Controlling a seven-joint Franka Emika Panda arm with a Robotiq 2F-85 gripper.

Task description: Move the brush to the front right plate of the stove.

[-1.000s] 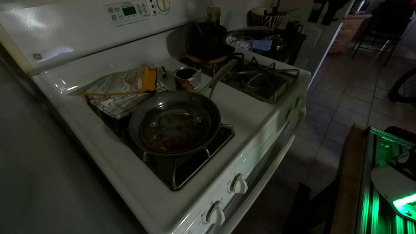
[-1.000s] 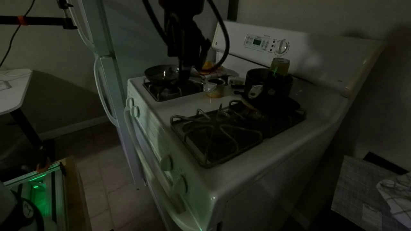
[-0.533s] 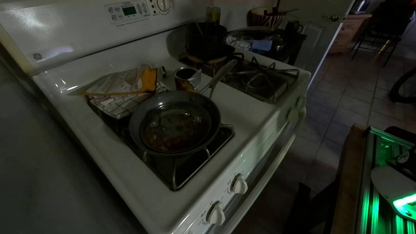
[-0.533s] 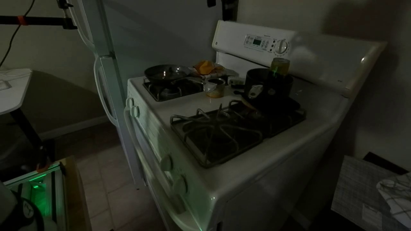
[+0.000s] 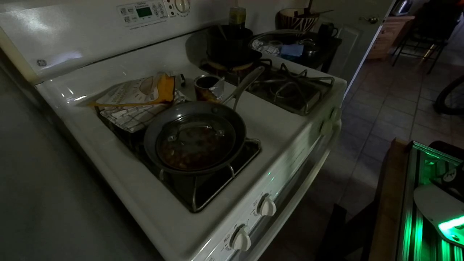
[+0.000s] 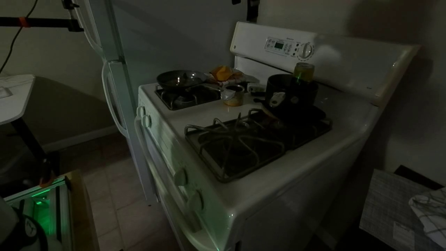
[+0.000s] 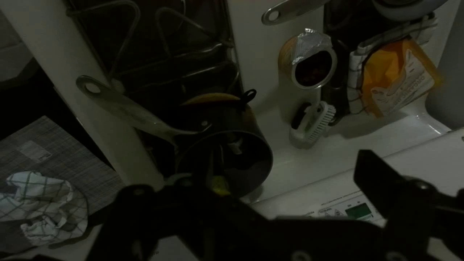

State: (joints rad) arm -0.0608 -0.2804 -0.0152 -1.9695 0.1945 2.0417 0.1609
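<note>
The jaws stand spread, the brush [image 7: 314, 122] lying beyond their tips.

The gripper [image 7: 286, 161] has nearly left the exterior views.

Gripper [image 7: 280, 161] cut off by the wrist view's edge, blotting out part of the pot [image 7: 235, 117]; I can't make out much inside it, nor inside the tin [image 7: 287, 59]. In an exterior view, brush [image 6: 256, 88] small, its right end perhaps behind the pot. In an exterior view, lettering on bag [image 5: 136, 90] blurred; far right, wheel [image 5: 441, 104] cut off.
</note>
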